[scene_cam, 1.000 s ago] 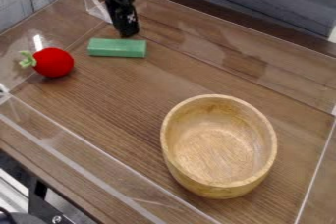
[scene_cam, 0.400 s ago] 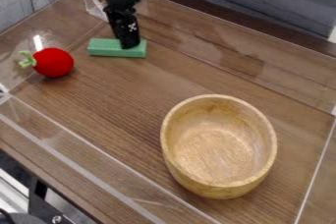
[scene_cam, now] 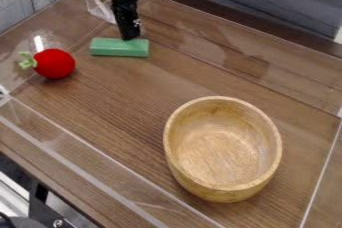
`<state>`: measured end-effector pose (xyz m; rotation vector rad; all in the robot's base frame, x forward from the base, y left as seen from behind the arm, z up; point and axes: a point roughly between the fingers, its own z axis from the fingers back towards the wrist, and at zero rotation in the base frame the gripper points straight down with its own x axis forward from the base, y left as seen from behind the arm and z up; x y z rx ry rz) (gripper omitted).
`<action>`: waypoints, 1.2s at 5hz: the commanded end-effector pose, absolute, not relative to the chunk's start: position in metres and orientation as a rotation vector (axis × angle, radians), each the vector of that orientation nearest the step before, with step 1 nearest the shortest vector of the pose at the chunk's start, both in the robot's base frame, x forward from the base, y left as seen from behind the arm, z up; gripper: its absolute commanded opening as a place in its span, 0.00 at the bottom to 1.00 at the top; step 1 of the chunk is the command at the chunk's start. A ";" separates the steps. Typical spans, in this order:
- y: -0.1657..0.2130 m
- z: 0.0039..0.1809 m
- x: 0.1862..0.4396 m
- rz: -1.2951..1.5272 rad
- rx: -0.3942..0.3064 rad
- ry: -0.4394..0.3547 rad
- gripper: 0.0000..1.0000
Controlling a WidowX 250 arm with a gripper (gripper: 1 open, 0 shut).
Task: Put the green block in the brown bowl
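Observation:
The green block [scene_cam: 110, 46] lies flat on the wooden table at the upper left. My gripper [scene_cam: 130, 36] points down at the block's right end, its dark fingers at the block's back edge. The block still rests on the table. The brown bowl [scene_cam: 179, 124] stands upright at the lower right, far from the gripper, and nothing shows inside it.
A red round fruit [scene_cam: 54, 63] with a green stem sits left of the block. Clear plastic walls [scene_cam: 80, 162] run along the table's front and left edges. A grey plank wall rises behind the table.
The gripper came down over the block, then moved up and back to its rear edge. The block, fruit and bowl have not shifted.

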<state>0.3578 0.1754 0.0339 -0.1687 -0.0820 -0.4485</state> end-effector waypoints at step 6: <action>0.178 0.086 0.354 -0.370 -0.135 -0.115 0.00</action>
